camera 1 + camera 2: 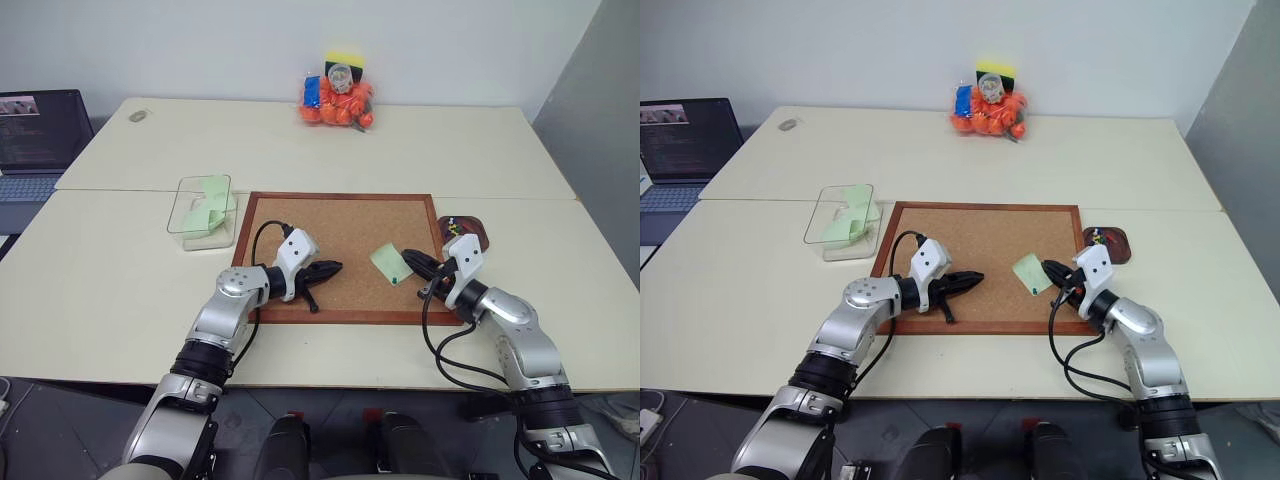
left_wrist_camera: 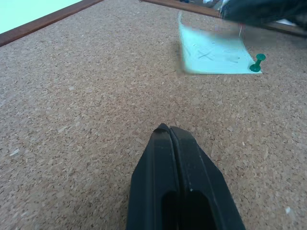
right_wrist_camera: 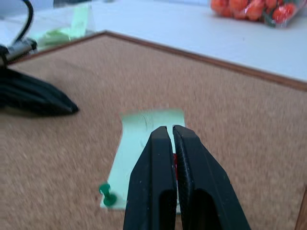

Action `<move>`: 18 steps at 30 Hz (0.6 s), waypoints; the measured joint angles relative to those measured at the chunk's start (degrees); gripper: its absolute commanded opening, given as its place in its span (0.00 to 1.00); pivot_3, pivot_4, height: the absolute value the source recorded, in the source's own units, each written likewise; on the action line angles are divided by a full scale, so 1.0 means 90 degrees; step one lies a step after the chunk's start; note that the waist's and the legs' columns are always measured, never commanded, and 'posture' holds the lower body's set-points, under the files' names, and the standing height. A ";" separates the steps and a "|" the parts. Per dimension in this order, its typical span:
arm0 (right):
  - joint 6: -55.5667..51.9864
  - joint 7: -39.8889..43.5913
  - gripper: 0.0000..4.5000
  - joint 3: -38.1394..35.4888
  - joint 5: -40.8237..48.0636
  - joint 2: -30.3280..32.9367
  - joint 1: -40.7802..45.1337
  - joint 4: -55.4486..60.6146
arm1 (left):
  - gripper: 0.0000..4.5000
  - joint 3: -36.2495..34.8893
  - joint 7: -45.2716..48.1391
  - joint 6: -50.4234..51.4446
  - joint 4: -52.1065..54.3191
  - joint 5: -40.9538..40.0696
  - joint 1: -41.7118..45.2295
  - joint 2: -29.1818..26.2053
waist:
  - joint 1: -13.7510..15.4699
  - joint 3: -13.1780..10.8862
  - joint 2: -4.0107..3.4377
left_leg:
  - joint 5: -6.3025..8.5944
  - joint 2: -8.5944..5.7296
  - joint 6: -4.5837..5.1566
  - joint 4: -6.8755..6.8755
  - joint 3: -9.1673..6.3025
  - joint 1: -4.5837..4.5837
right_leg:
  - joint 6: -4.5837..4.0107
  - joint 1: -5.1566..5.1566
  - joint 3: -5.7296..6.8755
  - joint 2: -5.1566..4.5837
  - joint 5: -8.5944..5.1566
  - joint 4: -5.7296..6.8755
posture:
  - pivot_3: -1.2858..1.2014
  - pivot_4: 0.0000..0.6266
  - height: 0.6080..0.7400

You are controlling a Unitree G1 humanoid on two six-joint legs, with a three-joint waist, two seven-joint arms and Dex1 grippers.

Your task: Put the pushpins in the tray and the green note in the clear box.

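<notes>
Pale green paper note (image 3: 144,143) lies on the cork board, green pushpin (image 3: 107,195) still in; I judge my right tool (image 3: 172,132) pinches the red pin; left tool (image 2: 169,130) shut empty.

- Cork board (image 1: 340,235): rough, speckled, matt cork in a smooth reddish wood frame.
- Green note (image 3: 144,143): thin matt paper.
- Green pushpin (image 3: 107,195): shiny plastic head.
- Clear box (image 1: 188,222): glossy see-through plastic.
- Fingers (image 2: 180,191): smooth black plastic, slight sheen.
- Worktop (image 1: 450,150): smooth, matt, cream.
</notes>
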State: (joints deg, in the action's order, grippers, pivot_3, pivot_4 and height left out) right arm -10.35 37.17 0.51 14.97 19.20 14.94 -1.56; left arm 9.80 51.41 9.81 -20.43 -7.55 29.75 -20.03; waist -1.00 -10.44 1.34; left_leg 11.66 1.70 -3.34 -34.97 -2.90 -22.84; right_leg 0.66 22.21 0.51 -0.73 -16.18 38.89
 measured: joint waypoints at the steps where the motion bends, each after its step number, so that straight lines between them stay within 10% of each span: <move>1: -0.0054 -0.0004 0.02 -0.0019 0.0050 -0.0006 0.0000 0.0051 | 0.00 0.0000 0.0000 0.0000 0.0000 0.0000 0.0000 0.0000 | 0.0000 0.0000 0.0000 | 0.0000 0.0000 0.0000 0.0000 0.0000 0.0000 | 0.0000 0.0000 0.0000 0.0000 0.0000 0.0000 | 0.52 0.24 1.00; 18: -0.0328 -0.1834 0.02 -0.1001 -0.0046 -0.0107 0.0904 -0.0964 | 0.00 0.0064 -0.0015 -0.0019 -0.0030 0.0018 0.0023 0.0050 | 0.0044 0.0000 0.0000 | 0.0000 -0.0003 0.0000 0.0000 0.0003 -0.0001 | 0.0002 0.0000 -0.0003 -0.0004 0.0002 0.0000 | 0.52 0.24 1.00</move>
State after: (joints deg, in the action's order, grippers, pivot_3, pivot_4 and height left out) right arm -13.31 20.67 -8.50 14.55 18.24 23.08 -10.24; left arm 10.38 51.27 9.63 -20.70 -7.40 29.96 -19.58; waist -0.60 -10.44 1.34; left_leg 11.65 1.67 -3.33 -34.97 -2.87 -22.85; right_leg 0.67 22.21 0.48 -0.76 -16.17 38.89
